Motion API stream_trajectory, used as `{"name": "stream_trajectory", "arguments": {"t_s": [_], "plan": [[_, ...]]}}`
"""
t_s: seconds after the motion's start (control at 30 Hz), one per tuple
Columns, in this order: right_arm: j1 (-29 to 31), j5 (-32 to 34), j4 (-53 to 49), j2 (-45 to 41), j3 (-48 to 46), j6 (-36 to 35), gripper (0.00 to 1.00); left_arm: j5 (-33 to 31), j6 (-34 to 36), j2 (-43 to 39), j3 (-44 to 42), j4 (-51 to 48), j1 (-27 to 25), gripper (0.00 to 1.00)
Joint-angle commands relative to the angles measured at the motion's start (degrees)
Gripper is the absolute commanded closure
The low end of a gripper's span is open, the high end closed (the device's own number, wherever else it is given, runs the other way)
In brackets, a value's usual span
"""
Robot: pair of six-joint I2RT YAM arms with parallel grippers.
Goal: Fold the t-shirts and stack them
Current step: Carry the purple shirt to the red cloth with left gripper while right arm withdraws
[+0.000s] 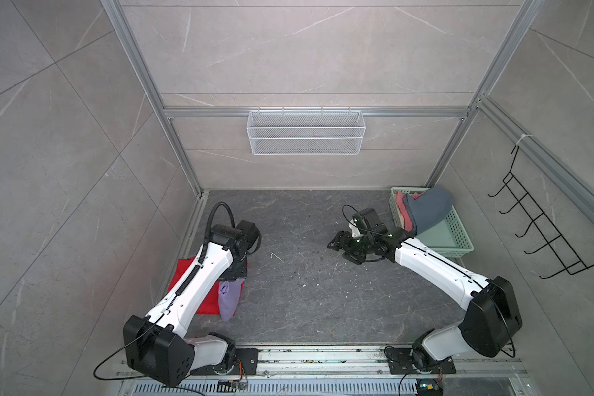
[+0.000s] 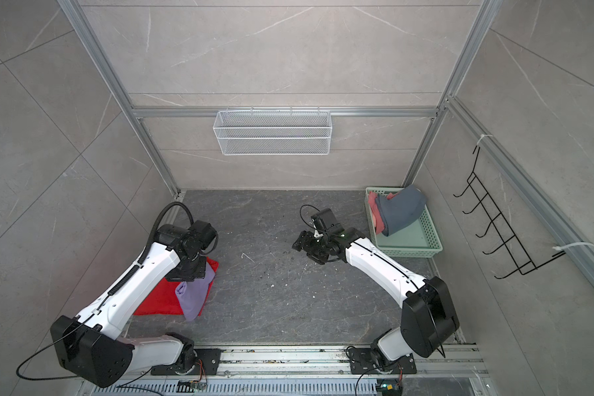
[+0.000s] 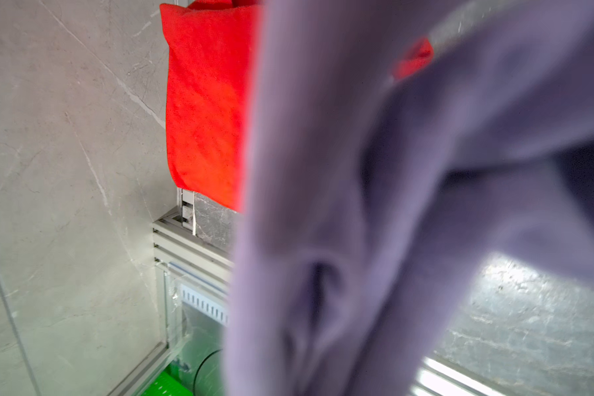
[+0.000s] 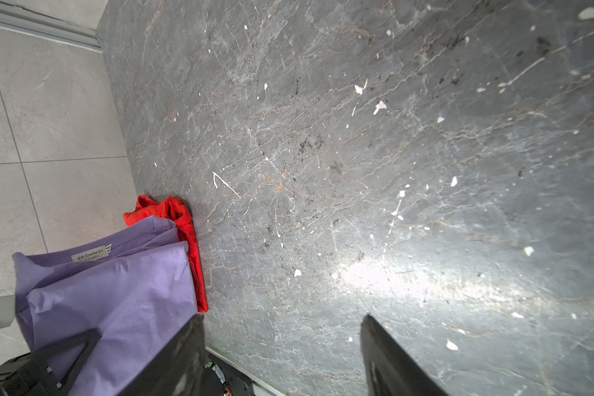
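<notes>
**tomk:** Top views first. The left gripper (image 2: 188,276) is pinched tight on the lilac t-shirt (image 2: 194,296). It hangs off it in a bunch, lower part draped on the red t-shirt (image 2: 155,301) at the left edge of the table (image 2: 271,308). The right gripper (image 1: 342,251) sits mid-table, spread wide, nothing in it. The slate-blue t-shirt (image 1: 429,209) and salmon-pink t-shirt (image 1: 401,209) are slumped in the green basket (image 1: 460,240) in the far right corner.

**ravi:** Left wrist view is basically all blurry lilac cloth right up at the lens, with the red one flat behind it. So it's thin, floppy and weighs next to nothing, I'd guess. It'll sag wherever it isn't held.

**tomk:** Right wrist view has the jaws apart over bare stone. The lilac one is lying over the red, neck label (image 4: 90,255) showing. I'd grab it at the collar or shoulder seams, two corners at once, or it'll just bunch up.
</notes>
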Motion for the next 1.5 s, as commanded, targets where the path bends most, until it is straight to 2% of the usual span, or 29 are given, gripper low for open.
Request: {"name": "stream_trajectory", "arguments": {"t_s": [0.0,0.27,0.63,0.87,1.2,1.47], "plan": [[-0.96,-1.06,-0.18,0.25,0.1,-1.94,0.27,1.51,1.12,-2.63,2.13,4.59,1.16,1.0],[-3.85,-3.15,0.15,1.4,-0.01,-3.19,0.28,6.24,0.67,-3.43,7.16,5.92,1.2,1.0],[-6.28,-5.22,0.18,3.38,0.73,-4.43,0.28,5.31,-0.64,-1.9,2.16,2.33,1.82,1.0],[-6.83,-5.86,0.07,4.05,1.29,-4.52,0.28,6.87,2.53,-2.48,-3.57,9.42,8.59,1.0],[-7.14,-6.89,0.07,4.61,1.11,-5.44,0.28,1.27,7.8,-0.06,-4.45,11.74,15.74,1.0],[-7.56,-8.44,-0.1,6.38,1.86,-6.8,0.27,3.76,9.91,1.98,-6.35,15.74,21.26,1.0]]}}
